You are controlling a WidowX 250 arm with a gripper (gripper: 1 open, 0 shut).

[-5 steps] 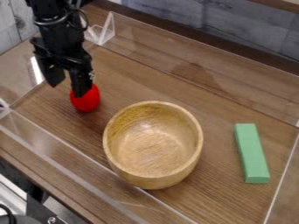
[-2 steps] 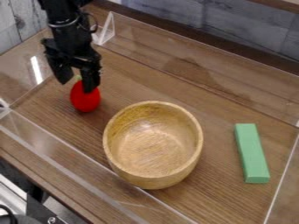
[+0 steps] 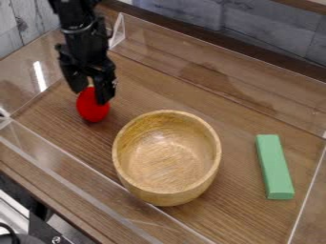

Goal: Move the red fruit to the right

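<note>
The red fruit (image 3: 91, 108) is a small bright red rounded toy lying on the wooden table at the left, left of the wooden bowl. My black gripper (image 3: 90, 88) points straight down right over it, open, with one finger on each side of the fruit's upper part. The fruit's top shows between the fingers. I cannot tell whether the fingers touch it.
A large wooden bowl (image 3: 167, 155) stands in the middle, close to the fruit's right. A flat green block (image 3: 273, 166) lies at the right. Clear plastic walls (image 3: 76, 162) ring the table, with a low front edge and a raised back panel.
The gripper has shifted a little to the right and lower, coming down around the top of the red fruit. The fruit, bowl and block have stayed put.
</note>
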